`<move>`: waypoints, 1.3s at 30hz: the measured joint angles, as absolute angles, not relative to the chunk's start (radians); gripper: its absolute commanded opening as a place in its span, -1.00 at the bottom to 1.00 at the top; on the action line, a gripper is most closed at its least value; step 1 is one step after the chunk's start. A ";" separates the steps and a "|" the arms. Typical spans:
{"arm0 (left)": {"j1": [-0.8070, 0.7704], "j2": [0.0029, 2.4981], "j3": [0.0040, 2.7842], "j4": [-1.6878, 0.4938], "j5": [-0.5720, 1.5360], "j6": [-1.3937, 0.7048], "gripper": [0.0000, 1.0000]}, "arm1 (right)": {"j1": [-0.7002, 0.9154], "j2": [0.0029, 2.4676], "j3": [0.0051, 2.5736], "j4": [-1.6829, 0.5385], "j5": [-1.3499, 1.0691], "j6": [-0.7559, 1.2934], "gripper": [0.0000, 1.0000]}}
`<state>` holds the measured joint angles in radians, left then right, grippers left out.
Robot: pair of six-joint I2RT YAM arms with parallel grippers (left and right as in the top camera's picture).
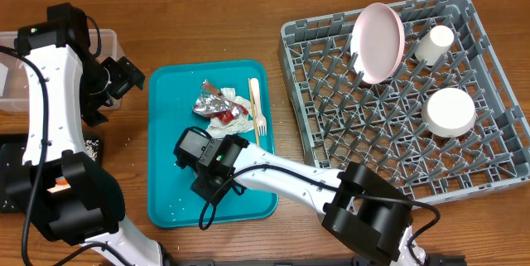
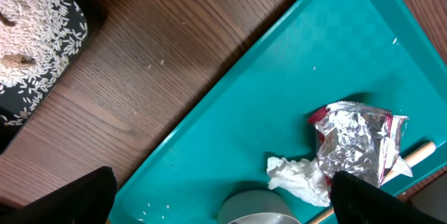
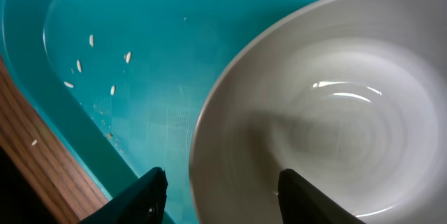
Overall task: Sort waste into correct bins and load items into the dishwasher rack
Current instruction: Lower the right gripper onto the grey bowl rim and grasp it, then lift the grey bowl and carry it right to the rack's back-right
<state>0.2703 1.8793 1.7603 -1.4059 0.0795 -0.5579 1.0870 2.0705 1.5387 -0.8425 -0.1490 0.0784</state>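
Note:
A small white bowl stands on the teal tray near its front. My right gripper is low over it, open, one finger outside the rim and the other inside, with a gap still showing at the rim. In the overhead view the gripper hides the bowl. Farther back on the tray lie the foil wrapper, a crumpled napkin and the white fork. My left gripper hangs open and empty by the tray's far left corner. In its view, the bowl sits between its fingers, far below.
The grey dishwasher rack at the right holds a pink-white plate, a cup and a bowl. A clear tub stands far left. The black tray holds rice. Loose grains dot the teal tray.

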 measured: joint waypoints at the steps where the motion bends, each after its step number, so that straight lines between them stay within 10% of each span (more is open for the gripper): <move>1: 0.270 1.879 1.760 -1.406 0.078 -0.558 1.00 | 1.087 2.072 1.539 -0.839 -0.149 0.078 0.10; 29: 0.270 1.879 1.760 -1.406 0.078 -0.519 1.00 | 1.087 2.075 1.539 -0.829 -0.123 0.077 -0.21; 39: 0.270 1.879 1.760 -1.406 0.078 -0.519 1.00 | 1.086 2.077 1.539 -0.828 -0.122 0.073 -0.64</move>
<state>0.2703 1.8793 1.7603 -1.4059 0.0776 -0.5194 1.0863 2.0773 1.5387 -0.8284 -0.1219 0.0731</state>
